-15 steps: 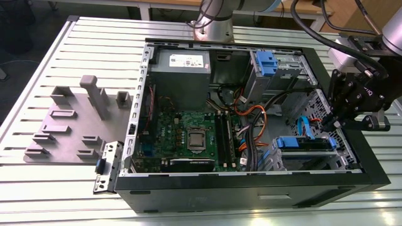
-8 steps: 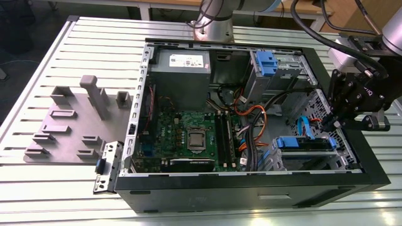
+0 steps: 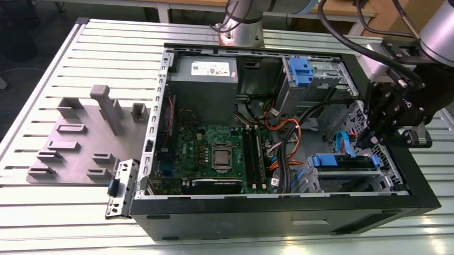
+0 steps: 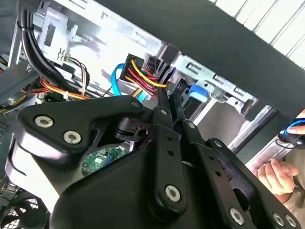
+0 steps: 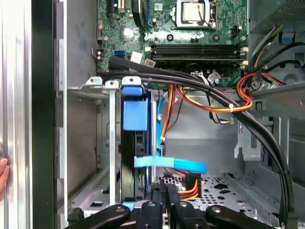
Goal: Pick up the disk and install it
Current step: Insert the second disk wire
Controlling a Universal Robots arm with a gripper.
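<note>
The disk [image 3: 345, 161] sits edge-up in the lower drive cage at the front corner of the open computer case [image 3: 284, 212], on the exterior view's right. Its blue carrier [image 5: 135, 112] frames the dark drive edge, and a blue tab [image 4: 198, 91] of it shows past the fingers. My gripper [image 3: 369, 142] hangs just above that cage. Its fingers [image 5: 158, 205] lie pressed together, shut, with nothing between them. The fingertips end close beside the disk, by the orange and yellow power cables [image 5: 188, 186]. I cannot tell whether they touch the disk.
A flat blue data cable [image 5: 171, 164] and black cable bundles [image 5: 214, 95] cross the bay. The motherboard [image 3: 212, 154] lies mid-case, and a second blue carrier [image 3: 301, 71] sits in the upper bay. A grey fixture [image 3: 85, 138] stands outside. A person's hand [image 4: 275, 176] rests by the case wall.
</note>
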